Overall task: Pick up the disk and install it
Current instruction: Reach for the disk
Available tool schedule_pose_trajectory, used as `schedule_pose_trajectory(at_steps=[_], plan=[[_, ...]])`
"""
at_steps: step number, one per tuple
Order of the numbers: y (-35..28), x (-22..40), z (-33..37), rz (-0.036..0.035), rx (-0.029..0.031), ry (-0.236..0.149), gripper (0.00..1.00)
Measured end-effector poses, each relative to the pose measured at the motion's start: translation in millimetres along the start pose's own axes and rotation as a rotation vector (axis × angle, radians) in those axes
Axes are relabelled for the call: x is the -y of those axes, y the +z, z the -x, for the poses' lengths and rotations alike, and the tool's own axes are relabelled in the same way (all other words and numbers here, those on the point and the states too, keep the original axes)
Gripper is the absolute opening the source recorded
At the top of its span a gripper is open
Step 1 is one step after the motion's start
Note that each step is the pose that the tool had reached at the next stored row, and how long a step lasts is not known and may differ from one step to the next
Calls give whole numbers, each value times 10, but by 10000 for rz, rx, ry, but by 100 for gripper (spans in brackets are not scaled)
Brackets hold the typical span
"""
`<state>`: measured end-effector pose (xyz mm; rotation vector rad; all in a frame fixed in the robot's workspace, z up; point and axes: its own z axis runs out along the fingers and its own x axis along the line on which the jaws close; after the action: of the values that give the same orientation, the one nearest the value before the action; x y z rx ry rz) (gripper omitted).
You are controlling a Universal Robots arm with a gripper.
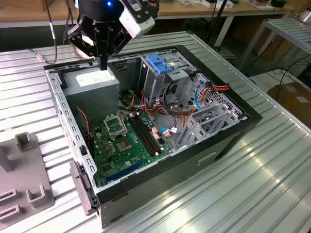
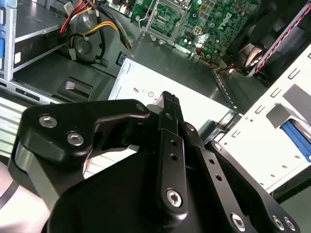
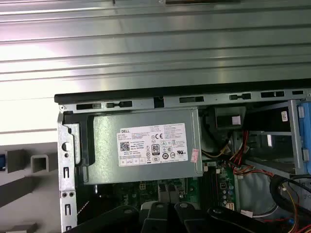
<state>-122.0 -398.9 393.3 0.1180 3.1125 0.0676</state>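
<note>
My gripper (image 1: 103, 64) hangs over the back corner of the open computer case (image 1: 228, 138), just above the grey power supply box (image 1: 92, 85) with its white sticker (image 3: 151, 144). The black fingers (image 2: 168, 103) are pressed together with nothing between them. A blue ribbed strip (image 2: 297, 139) lies on the pale fixture beyond the case wall in the second wrist view. It looks like a rail of the disk, whose body is cut off by the frame edge. The grey drive cage with the blue handle (image 1: 159, 63) stands inside the case.
The green motherboard (image 1: 124, 141) lies on the case floor among red, orange and black cables (image 1: 184, 116). A grey fixture with upright blocks (image 1: 24, 187) sits on the ribbed metal table (image 1: 243, 194) at the exterior view's left.
</note>
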Motion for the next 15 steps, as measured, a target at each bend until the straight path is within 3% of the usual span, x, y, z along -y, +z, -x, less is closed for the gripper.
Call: schedule_pose_trajectory(at_steps=[7,15], plan=[[0,0,-7,0,0,2,10],[-2,7,-86,1,0,-1,10]])
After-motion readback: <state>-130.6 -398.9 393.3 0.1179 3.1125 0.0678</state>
